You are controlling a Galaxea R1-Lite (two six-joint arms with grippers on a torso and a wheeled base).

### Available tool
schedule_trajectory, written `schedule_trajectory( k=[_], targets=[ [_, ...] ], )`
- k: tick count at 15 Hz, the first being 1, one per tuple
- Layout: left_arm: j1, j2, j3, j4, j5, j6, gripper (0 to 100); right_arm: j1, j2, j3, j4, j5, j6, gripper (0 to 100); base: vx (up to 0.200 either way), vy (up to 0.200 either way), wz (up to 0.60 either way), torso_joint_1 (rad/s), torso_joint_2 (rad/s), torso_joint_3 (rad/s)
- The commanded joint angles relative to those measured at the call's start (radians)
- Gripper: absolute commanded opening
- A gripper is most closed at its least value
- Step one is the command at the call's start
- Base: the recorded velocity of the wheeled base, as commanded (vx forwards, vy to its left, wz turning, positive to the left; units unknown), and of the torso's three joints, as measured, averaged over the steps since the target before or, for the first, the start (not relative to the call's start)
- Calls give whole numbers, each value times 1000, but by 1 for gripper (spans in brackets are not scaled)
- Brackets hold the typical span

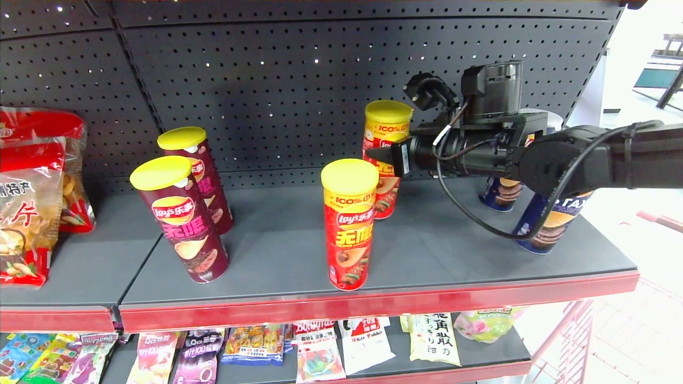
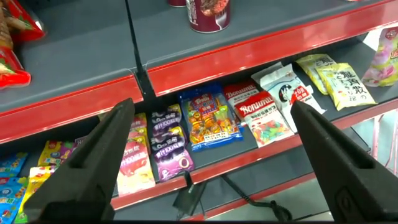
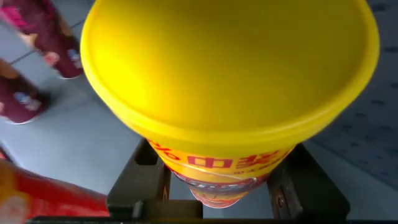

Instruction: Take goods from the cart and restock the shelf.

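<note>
A red chip can with a yellow lid (image 1: pixel 385 133) is held at the back of the grey shelf (image 1: pixel 427 250). My right gripper (image 1: pixel 387 154) reaches in from the right and is shut on its upper body. From the right wrist, the can (image 3: pixel 230 81) sits between the two black fingers (image 3: pixel 140 183), which press its sides. A second red can (image 1: pixel 349 224) stands near the shelf's front edge. My left gripper (image 2: pixel 212 106) hangs open lower down, facing the bottom shelf with nothing between its fingers.
Two purple chip cans (image 1: pixel 181 218) stand left of centre, one behind the other. Two blue cans (image 1: pixel 549 224) stand under my right arm. Snack bags (image 1: pixel 32 197) fill the far left. Candy packets (image 1: pixel 320 346) line the lower shelf (image 2: pixel 249 155).
</note>
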State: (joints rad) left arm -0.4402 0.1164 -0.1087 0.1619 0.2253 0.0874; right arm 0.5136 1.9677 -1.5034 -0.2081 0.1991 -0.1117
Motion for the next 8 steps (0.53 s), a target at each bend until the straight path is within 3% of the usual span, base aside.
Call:
schedule_trajectory(
  k=[1, 8],
  targets=[
    [0, 2, 0, 1, 0, 0, 100, 13, 13, -6, -1, 0, 7, 0, 0, 0, 0, 0, 0, 0],
    [0, -7, 0, 1, 0, 0, 100, 37, 54, -17, -4, 0, 10, 0, 0, 0, 0, 0, 0, 0]
  ],
)
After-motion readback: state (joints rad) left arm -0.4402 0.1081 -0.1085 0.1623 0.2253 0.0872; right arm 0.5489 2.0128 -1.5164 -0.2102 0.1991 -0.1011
